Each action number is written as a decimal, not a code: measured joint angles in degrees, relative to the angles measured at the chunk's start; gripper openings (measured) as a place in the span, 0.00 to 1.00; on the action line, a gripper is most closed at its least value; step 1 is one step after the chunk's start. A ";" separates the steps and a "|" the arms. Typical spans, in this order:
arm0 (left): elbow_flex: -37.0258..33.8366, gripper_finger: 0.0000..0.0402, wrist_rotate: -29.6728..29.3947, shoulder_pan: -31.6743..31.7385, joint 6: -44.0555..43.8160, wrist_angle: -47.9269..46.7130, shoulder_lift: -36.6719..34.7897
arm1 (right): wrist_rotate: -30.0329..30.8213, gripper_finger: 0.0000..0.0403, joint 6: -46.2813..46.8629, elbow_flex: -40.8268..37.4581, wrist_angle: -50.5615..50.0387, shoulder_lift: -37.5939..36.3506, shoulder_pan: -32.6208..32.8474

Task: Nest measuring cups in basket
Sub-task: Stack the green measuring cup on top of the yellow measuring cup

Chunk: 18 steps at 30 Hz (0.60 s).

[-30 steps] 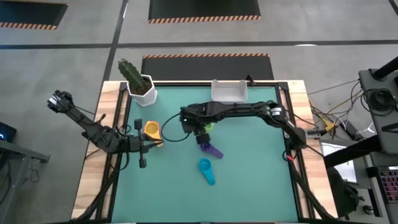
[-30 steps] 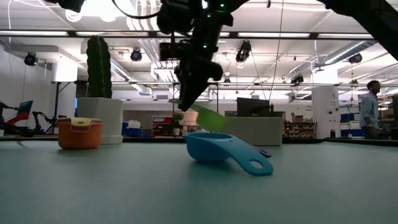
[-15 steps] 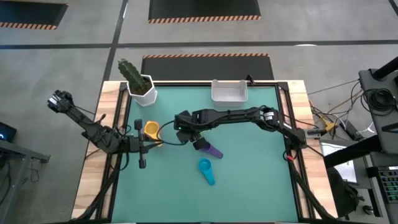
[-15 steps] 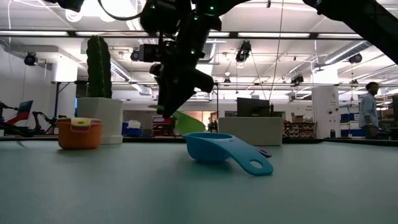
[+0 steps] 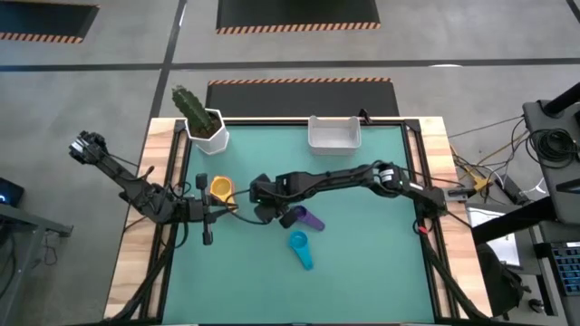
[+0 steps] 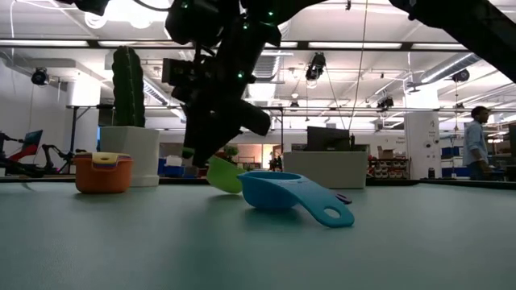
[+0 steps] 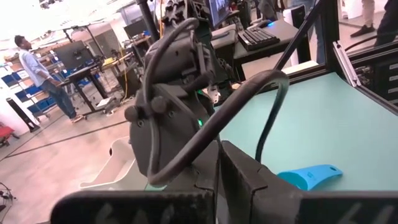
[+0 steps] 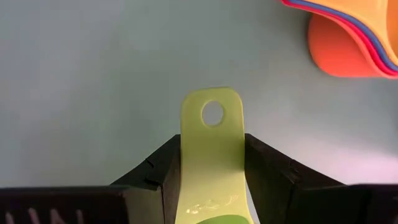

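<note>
My right gripper (image 5: 265, 212) is shut on a green measuring cup (image 6: 224, 174), low over the table, a little right of a nested stack of cups with an orange one outermost (image 5: 220, 188). That stack stands on its base on the mat. A purple cup (image 5: 309, 218) and a blue cup (image 5: 300, 246) lie on the mat just right of the gripper. The white basket (image 5: 333, 134) stands at the far edge. My left gripper (image 5: 208, 215) waits shut beside the orange stack, above the table, touching nothing. My right gripper pinches the green cup's flat handle (image 8: 189, 158) by its two long edges between the two fingers. The handle's free end with the hole (image 8: 212, 102) sticks out past the fingertips. The fingers slant down from the table's right side. The cup hangs tilted below them.
A white pot with a green cactus (image 5: 203, 122) stands at the far left corner. The blue cup (image 6: 284, 193) lies nearest the front. Bare mat lies toward the near edge and on the right. A person (image 6: 477, 141) stands in the room behind.
My right gripper has gone toward the table's left edge and a little toward the near edge, sinking and rolling about its own axis, still shut on the green cup. The cup has come down lower and closer to the orange stack.
</note>
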 joint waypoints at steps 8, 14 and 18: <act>0.00 0.00 -0.02 0.00 0.00 0.03 -0.02 | 0.21 0.37 0.74 -0.07 1.91 0.79 0.22; 0.00 0.00 -0.02 0.00 0.00 0.03 -0.02 | 0.20 0.47 2.93 -0.42 4.36 1.69 0.22; 0.00 0.00 -0.02 0.00 0.00 0.04 -0.02 | 0.21 0.53 2.96 -0.50 4.17 1.79 0.22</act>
